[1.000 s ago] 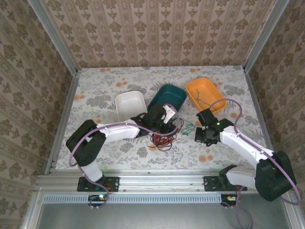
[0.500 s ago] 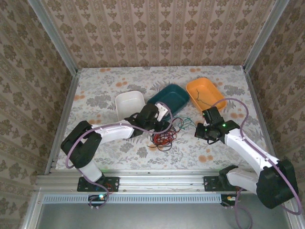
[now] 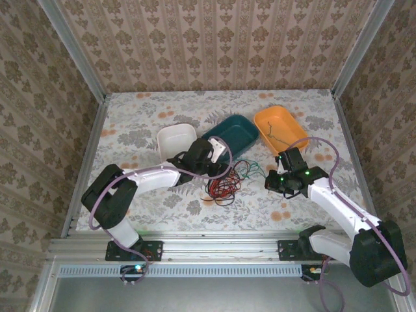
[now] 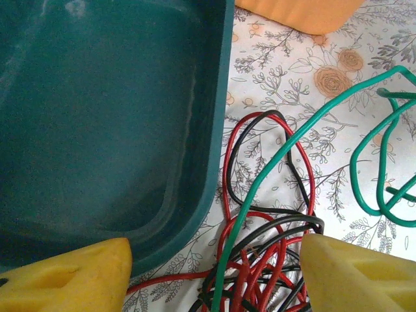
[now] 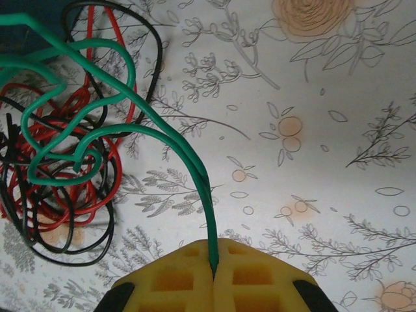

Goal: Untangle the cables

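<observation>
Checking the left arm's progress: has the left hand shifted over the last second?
Yes. In the top view the left hand has drawn leftward along the teal tub's near edge, toward the white tub.

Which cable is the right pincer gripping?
The green cable: it runs straight into the shut right pincer, while the red and black cables lie loose on the table.

Lab cell: wallpapered panels [image 3: 214,45], aluminium frame [image 3: 195,247]

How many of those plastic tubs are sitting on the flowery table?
3. A white tub sits left of centre, a teal tub is right beside it in the middle, and an orange tub lies further right toward the back. None seems hidden.
</observation>
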Tool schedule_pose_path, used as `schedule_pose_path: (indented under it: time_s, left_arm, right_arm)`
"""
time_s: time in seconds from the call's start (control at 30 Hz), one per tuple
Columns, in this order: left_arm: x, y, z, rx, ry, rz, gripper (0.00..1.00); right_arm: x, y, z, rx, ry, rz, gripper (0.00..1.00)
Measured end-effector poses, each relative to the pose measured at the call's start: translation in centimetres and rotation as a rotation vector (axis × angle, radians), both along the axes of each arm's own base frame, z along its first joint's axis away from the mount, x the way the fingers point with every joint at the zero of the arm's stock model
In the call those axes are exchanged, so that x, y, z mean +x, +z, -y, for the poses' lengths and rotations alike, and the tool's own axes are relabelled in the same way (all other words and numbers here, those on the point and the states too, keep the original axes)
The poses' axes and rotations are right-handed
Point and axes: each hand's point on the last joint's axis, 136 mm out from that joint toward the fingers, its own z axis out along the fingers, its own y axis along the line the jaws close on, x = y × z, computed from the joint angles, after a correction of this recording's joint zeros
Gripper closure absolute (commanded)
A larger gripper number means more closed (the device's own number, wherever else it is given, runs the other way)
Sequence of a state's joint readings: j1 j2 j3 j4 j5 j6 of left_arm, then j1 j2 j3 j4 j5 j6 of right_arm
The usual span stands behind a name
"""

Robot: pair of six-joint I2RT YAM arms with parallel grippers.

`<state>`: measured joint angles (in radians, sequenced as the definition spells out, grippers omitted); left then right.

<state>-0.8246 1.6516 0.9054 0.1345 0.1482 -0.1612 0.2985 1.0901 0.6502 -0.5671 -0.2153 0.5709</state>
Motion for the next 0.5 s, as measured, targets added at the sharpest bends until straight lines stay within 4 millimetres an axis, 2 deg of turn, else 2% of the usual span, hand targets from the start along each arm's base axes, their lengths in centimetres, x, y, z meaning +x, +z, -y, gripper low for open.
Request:
schedule_pose_path:
  time_s: [0.13,0.23,0.5]
  left_arm:
    - [0.4,-0.1,0.3,0.012,-0.002,-0.005,0.38]
    - [0.8,-0.2,0.5,0.028,0.003,0.001,0.45]
    - [1.4,-0.9,0.4,0.080,0.005,0.017,0.89]
  right_arm:
    - [0.1,0.3,-0.5,0.027,0.012,0.007,1.00]
    - [0.3,0.4,-0.6,0.036,0.015,0.015,1.00]
    - [0.9,1.4,-0.6,0.060,0.008,0.061,1.00]
